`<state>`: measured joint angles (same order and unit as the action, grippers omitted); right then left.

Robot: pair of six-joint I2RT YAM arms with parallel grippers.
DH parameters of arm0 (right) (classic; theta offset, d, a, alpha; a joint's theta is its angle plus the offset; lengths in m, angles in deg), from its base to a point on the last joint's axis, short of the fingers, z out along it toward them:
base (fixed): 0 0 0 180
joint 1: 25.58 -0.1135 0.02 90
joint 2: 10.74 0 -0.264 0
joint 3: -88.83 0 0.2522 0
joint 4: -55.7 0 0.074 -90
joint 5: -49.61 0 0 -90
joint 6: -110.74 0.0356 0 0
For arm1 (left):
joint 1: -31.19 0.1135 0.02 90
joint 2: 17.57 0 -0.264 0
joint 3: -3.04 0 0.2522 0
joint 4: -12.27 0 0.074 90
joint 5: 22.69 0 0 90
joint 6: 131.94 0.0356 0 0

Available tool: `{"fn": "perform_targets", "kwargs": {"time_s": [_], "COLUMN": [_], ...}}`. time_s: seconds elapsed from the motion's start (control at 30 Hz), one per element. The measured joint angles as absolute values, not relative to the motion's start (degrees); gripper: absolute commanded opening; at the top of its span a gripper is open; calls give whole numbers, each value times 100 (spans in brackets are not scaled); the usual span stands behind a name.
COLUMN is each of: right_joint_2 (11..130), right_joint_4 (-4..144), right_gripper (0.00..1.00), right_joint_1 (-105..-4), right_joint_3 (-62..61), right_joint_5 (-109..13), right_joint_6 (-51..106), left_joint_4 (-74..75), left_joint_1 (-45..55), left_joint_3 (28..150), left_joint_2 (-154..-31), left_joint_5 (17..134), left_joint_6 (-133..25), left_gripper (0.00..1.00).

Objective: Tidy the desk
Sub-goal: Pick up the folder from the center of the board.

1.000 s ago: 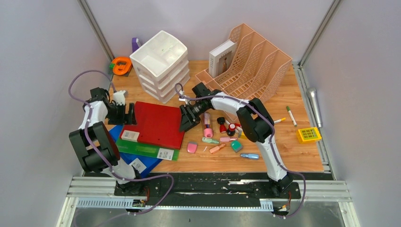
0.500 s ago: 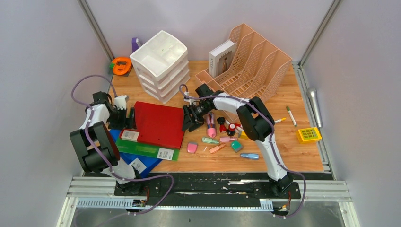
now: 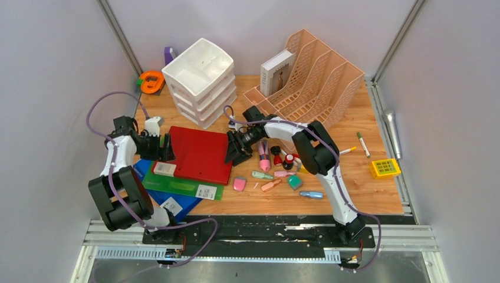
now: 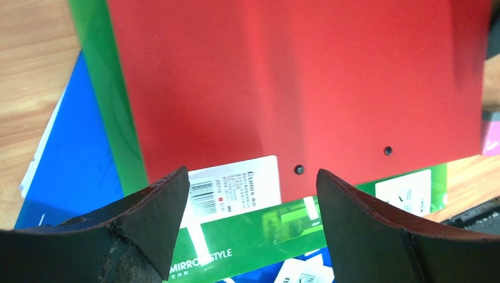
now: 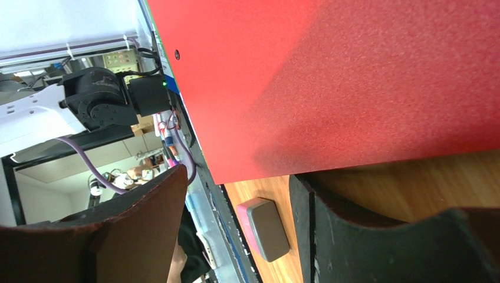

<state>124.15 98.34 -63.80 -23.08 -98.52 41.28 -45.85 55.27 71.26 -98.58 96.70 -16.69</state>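
The green folder is lying directly beneath the red folder (image 3: 197,154). The left end effector (image 3: 167,147) and right end effector (image 3: 231,152) are flanking the folder's opposite edges, both gaping open, probably bracketing it for a shared lift; contact is unclear.

Red folder (image 3: 200,153) (white label (image 3: 162,168)), wood-grain desk (image 3: 365,188)

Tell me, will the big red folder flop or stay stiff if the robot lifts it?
Probably it bends a little: the red folder looks thin and wide, so a lifted edge may leave the rest sagging. Pushed, it likely slides easily, lying flat on a smooth green folder. It shouldn't roll.
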Motion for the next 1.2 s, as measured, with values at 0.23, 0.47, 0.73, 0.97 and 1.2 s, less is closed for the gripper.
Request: {"fn": "perform_targets", "kwargs": {"time_s": [0.23, 0.47, 0.73, 0.97, 1.2], "right_joint_2": [12439, 12439, 12442, 12442, 12439], "right_joint_4": [9469, 9074, 8877, 8827, 8943], "right_gripper": [57, 55, 51, 50, 54], "right_joint_1": [-6329, -6198, -6150, -6150, -6176], "right_joint_3": [-2314, -2260, -2209, -2032, -1844], "right_joint_5": [-10118, -10236, -10298, -10210, -9976], "right_joint_6": [4477, 4792, 5030, 5072, 5019], "left_joint_4": [-4891, -5203, -5052, -4733, -4454], "left_joint_1": [5527, 5527, 5118, 3925, 2897], "left_joint_3": [7002, 6899, 6462, 5976, 5616], "left_joint_2": [-9839, -9793, -8696, -7828, -7522], "left_joint_5": [10218, 10413, 10277, 9748, 9010], "left_joint_6": [-1019, -296, 480, 1000, 1394], "left_gripper": [84, 87, 88, 90, 90]}}
